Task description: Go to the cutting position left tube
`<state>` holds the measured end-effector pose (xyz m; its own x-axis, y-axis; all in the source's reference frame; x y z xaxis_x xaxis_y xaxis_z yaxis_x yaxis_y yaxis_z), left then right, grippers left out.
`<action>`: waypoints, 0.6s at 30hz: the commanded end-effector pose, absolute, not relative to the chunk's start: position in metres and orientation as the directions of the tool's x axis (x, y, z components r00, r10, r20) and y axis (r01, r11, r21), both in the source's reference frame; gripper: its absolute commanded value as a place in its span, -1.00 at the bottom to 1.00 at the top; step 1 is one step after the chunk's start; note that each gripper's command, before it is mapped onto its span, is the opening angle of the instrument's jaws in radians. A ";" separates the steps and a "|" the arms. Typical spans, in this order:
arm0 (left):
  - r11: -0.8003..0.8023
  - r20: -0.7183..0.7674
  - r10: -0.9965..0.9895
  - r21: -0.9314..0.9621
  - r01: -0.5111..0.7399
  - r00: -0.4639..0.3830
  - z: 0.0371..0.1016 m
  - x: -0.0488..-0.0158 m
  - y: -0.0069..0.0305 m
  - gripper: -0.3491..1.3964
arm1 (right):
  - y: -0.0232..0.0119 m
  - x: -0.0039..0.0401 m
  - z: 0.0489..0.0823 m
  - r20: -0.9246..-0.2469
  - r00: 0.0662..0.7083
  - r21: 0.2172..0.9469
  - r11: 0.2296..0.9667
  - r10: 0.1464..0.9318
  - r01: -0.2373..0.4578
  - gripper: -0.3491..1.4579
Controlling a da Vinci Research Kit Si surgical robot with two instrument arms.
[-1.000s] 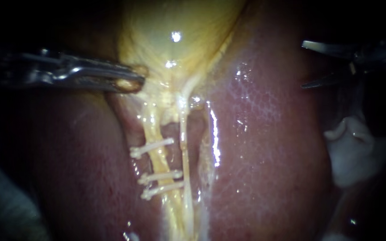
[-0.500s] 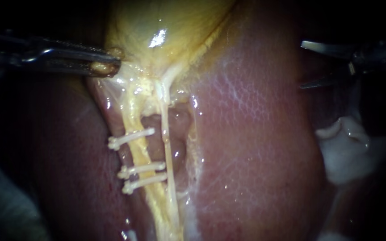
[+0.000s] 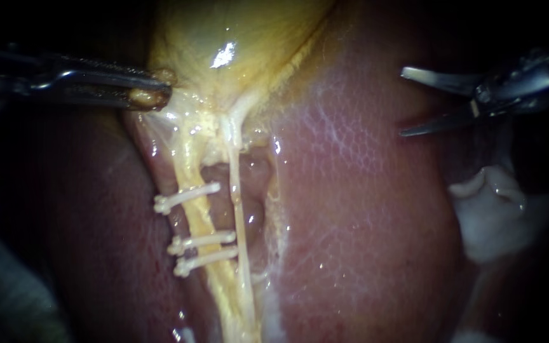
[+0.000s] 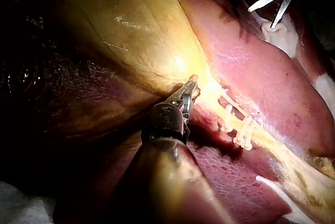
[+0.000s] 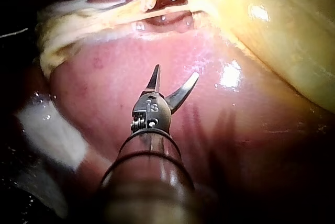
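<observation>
Three clips (image 3: 201, 241) cross the left tube (image 3: 198, 219) below the gallbladder (image 3: 236, 38); rightward, the right instrument (image 3: 402, 102) hangs seemingly above the liver (image 3: 363, 209).

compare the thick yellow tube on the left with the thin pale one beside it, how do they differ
The thick yellow left tube is broad; the thin pale right tube is a narrow strand. Three white clips cross the left tube; the right tube looks bare, their tips ending beside it. The left tube is deeper yellow, the right tube paler. Both run side by side from the yellow gallbladder.
</observation>
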<state>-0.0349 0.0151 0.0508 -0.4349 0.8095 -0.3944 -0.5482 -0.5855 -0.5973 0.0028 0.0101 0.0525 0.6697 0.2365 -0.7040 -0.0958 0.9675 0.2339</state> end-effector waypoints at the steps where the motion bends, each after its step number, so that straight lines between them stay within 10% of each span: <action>1: -0.586 -0.394 0.809 -0.597 -0.548 -0.435 0.0508 -0.0349 0.0151 -1.00 | 0.0099 0.0032 0.0526 -0.707 0.663 0.248 0.964 0.246 -0.093 0.97; 18: -0.585 -0.394 0.810 -0.597 -0.549 -0.435 0.0507 -0.0350 0.0151 -1.00 | 0.0046 0.0106 0.0542 -0.714 0.554 0.497 0.867 0.428 -0.029 0.99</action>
<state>-0.0350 0.0151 0.0507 -0.4345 0.8099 -0.3940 -0.5490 -0.5850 -0.5970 0.0111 0.0042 0.0544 0.5433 0.4389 -0.7157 -0.0198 0.8589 0.5117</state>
